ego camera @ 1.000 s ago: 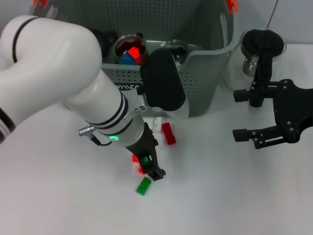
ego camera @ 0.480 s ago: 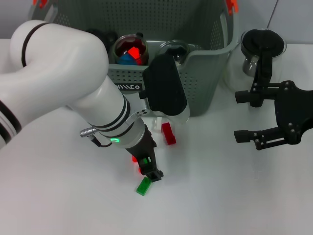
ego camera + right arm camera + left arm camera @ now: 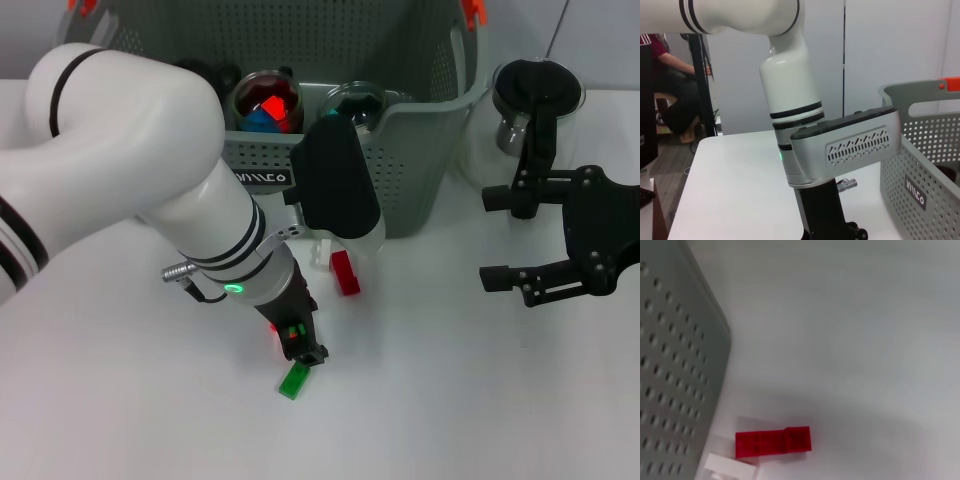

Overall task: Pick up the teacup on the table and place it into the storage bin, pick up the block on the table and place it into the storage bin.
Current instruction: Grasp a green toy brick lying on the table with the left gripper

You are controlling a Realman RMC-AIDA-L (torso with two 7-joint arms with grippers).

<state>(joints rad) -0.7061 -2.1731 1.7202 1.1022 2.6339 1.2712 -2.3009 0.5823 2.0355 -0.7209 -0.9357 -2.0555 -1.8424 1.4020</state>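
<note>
Left end effector (image 3: pixel 305 350) has lowered onto red block (image 3: pixel 284 332)

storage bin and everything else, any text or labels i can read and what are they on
Storage bin: a small black label with white lettering on its perforated wall, too blurred to read for sure.
Left arm's wrist casing: a raised zigzag pattern, no letters.
No other text shows.
</note>
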